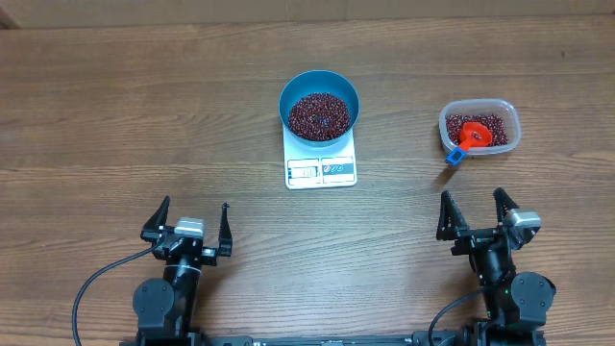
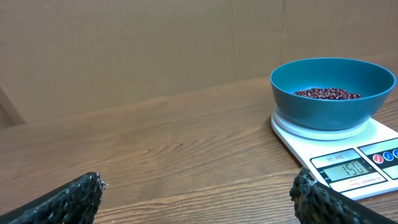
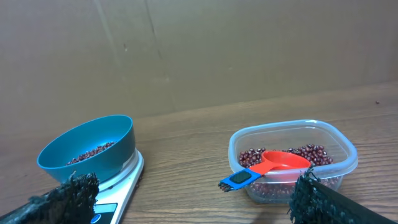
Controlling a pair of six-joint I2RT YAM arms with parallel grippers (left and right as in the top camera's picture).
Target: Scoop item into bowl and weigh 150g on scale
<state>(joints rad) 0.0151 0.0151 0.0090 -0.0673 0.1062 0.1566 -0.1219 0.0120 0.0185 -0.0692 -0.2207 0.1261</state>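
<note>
Left hand [image 1: 195,205] and right hand [image 1: 472,195] gape empty; the scoop [image 1: 468,139] in the tub [image 1: 515,130] lies nearest the right, handle toward it.

Two black arms [image 1: 163,300] each carried a silver-grey block [image 1: 189,228] at the wrist. The left pincer [image 1: 195,204] and right pincer [image 1: 471,195] had dark, rough-textured fingers [image 2: 68,202]; thin black cables [image 1: 96,277] curved from their bases.
</note>
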